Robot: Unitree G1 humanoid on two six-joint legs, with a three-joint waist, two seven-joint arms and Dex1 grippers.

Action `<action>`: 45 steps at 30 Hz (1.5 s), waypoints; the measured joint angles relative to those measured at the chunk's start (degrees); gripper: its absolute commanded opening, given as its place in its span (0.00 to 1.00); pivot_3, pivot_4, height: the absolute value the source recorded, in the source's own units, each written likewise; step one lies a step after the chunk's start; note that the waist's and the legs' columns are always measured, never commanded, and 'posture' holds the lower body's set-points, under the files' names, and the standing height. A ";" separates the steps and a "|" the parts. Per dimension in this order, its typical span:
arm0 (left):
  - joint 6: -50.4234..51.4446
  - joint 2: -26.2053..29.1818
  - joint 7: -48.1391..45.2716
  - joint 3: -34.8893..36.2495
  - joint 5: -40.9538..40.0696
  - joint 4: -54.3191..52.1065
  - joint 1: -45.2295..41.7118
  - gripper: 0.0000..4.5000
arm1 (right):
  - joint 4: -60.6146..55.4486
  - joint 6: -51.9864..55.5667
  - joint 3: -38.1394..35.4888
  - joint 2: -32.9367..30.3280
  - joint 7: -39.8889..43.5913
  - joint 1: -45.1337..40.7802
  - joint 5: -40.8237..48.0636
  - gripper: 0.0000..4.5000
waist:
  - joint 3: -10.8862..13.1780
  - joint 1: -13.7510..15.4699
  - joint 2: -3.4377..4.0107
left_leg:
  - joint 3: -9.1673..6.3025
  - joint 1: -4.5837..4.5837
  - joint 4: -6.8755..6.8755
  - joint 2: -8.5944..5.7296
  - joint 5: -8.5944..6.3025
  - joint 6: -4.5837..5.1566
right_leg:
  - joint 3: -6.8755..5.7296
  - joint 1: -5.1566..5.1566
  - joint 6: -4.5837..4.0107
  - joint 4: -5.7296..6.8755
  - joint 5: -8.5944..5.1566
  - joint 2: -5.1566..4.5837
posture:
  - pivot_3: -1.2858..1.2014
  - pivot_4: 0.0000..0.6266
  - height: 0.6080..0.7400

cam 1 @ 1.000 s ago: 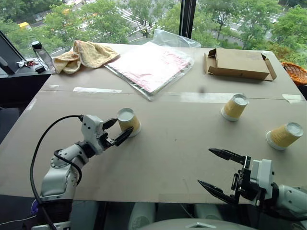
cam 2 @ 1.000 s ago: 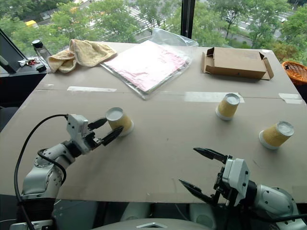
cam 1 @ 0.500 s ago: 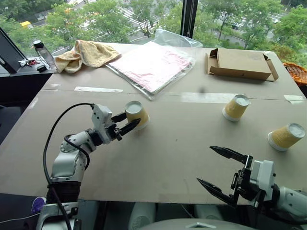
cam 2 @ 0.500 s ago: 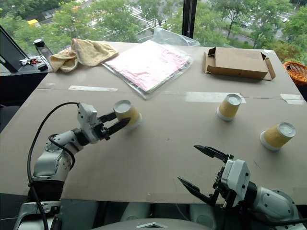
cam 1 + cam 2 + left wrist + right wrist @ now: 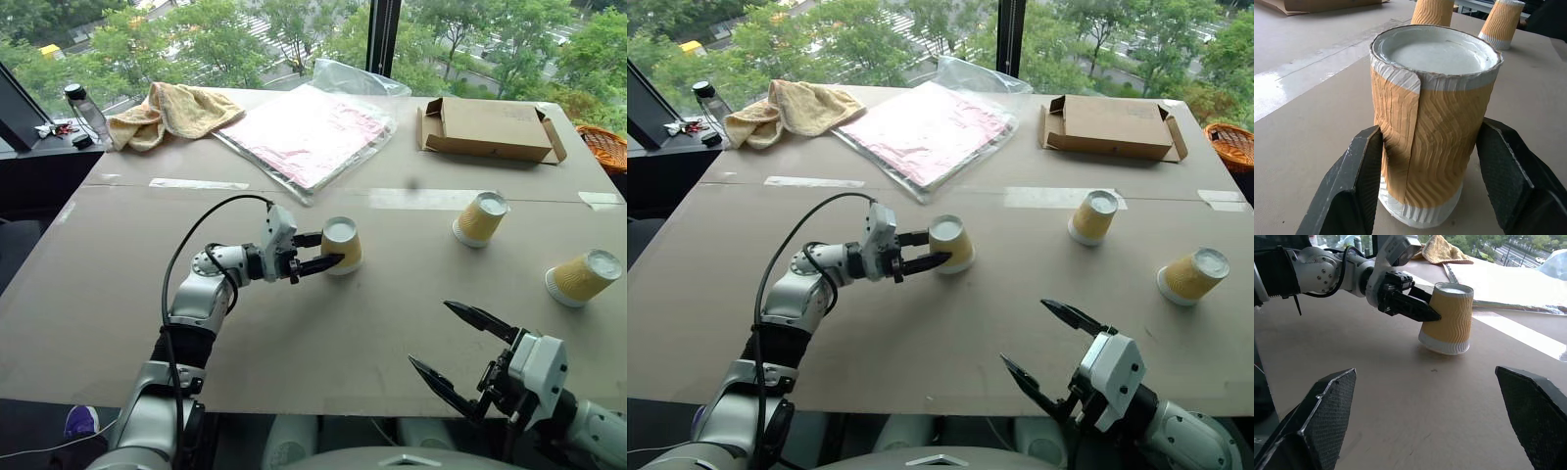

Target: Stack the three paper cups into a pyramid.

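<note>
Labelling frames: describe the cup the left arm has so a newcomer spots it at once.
On the brown table, find the pink sheet at the back. Just nearer stands an upside-down yellow cup. Unlike the two cups further right, black fingers clamp it.

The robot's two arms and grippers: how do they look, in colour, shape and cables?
Both arms have smooth silver-grey shells with black joints. A thin black cable loops in an arc over the left arm. The left gripper and the right gripper each have a white block-shaped body and two black, tapered, pointed fingers, whose inner faces show a fine mesh texture.
</note>
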 measured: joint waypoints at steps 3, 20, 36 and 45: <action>-1.97 -0.18 -0.51 -0.09 0.79 1.60 -0.62 0.56 | -0.84 0.13 0.28 0.41 -1.10 0.61 -0.75 1.00 | 0.00 0.01 0.00 | 0.01 0.00 0.00 0.00 0.00 0.00 | 0.01 0.01 0.00 0.00 0.00 -0.01 | 0.52 0.24 1.00; 16.45 5.02 -0.54 9.20 -15.28 -21.44 9.75 0.99 | 5.25 15.62 -18.26 7.54 -23.68 -16.05 -4.22 1.00 | 0.15 0.25 0.21 | -0.04 -0.03 -0.01 0.02 0.00 0.00 | -0.03 -0.02 -0.13 0.01 0.06 -0.03 | 0.52 0.24 1.00; 29.09 10.59 -0.31 7.00 -27.54 -42.99 11.03 0.99 | 21.77 38.03 -31.01 7.27 -32.52 -32.57 -2.43 1.00 | 0.30 -0.25 0.49 | 0.04 -0.03 -0.16 -0.04 0.01 0.01 | 0.08 -0.05 -0.12 -0.05 0.06 -0.03 | 0.52 0.24 1.00; 29.16 10.04 1.39 6.56 -28.27 -44.62 11.02 1.00 | 23.30 40.07 -33.29 9.34 -33.27 -32.78 -0.66 0.55 | 0.31 -0.24 0.51 | 0.05 -0.05 -0.19 -0.03 0.00 0.01 | 0.08 -0.06 -0.11 -0.14 0.06 -0.03 | 0.52 0.24 1.00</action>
